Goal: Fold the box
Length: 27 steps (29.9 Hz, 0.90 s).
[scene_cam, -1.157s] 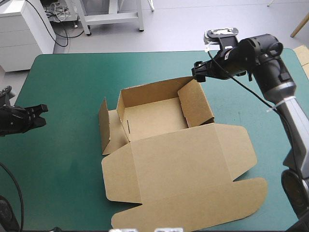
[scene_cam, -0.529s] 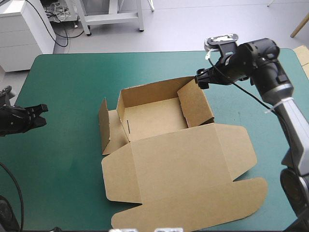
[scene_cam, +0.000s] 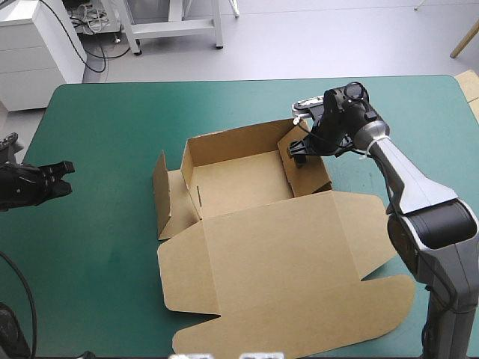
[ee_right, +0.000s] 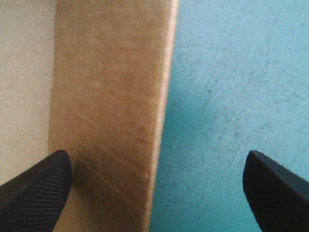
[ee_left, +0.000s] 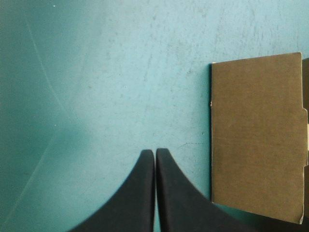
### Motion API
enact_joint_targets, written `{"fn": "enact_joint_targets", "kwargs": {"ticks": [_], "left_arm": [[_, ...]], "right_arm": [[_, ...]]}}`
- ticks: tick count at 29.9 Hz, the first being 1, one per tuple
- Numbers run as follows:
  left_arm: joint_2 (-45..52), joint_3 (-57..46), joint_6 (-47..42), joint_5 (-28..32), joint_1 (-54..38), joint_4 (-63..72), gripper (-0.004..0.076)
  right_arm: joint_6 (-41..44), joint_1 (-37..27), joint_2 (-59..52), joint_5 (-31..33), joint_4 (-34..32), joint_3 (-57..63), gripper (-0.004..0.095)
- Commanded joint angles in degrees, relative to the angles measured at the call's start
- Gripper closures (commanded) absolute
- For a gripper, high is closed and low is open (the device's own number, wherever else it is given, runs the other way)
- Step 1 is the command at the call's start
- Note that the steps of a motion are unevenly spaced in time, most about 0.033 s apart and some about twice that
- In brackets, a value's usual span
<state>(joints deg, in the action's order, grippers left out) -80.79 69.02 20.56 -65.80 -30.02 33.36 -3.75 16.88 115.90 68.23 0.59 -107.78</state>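
While the left arm is running off the table's left edge, I am logging the left gripper (ee_left: 155, 152), fingers pressed together, hovering over bare teal-green cover (scene_cam: 105, 127), with the box's left flap (ee_left: 256, 140) fully showing ahead.

The box (scene_cam: 239, 183) is sitting mid-table, walls raised, its lid (scene_cam: 284, 277) lying flat toward the near edge.

The right gripper (ee_right: 155, 155), fingers spread wide, is reaching down astride the right wall (ee_right: 111, 96).

A robotics lab: a jointed robot arm (scene_cam: 408, 183) reaches over the teal-green worktop (scene_cam: 112, 120); beyond its far edge stand a white drawer cabinet (scene_cam: 34, 48), a white metal frame (scene_cam: 176, 28) and loose cables (scene_cam: 87, 22) on grey floor (scene_cam: 314, 30).
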Motion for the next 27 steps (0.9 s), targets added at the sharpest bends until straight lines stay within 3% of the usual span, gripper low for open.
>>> {"fn": "enact_joint_targets", "kwargs": {"ticks": [1,5,8,10,14,22,27], "left_arm": [[2.07,1.51,-0.04,0.82,0.0,3.12,0.0732],[2.07,1.51,-0.04,0.82,0.0,3.12,0.0732],[2.07,1.51,-0.04,0.93,0.0,3.12,0.0732],[2.07,1.51,-0.04,0.93,0.0,3.12,0.0732],[2.07,1.51,-0.04,0.82,0.0,3.12,0.0732],[1.97,1.51,-0.04,1.91,0.0,3.49,0.0732],[1.97,1.51,-0.95,1.83,0.0,3.63,0.0732]], "right_arm": [[-0.93,-0.13,-2.6,-1.21,0.13,-1.46,0.0023],[-2.95,-0.13,-2.47,-1.21,0.21,-1.46,0.0033],[-4.2,-0.13,-2.4,-1.21,1.34,-1.46,0.0148],[-4.33,-0.13,-2.4,-1.21,2.04,-1.46,0.0338],[-4.86,-0.13,-2.4,-1.21,2.41,-1.46,0.0925],[-3.92,-0.13,-4.84,-1.21,2.65,-1.46,0.0929],[-2.11,-0.13,-13.23,-1.21,2.87,-1.46,0.093]]}}
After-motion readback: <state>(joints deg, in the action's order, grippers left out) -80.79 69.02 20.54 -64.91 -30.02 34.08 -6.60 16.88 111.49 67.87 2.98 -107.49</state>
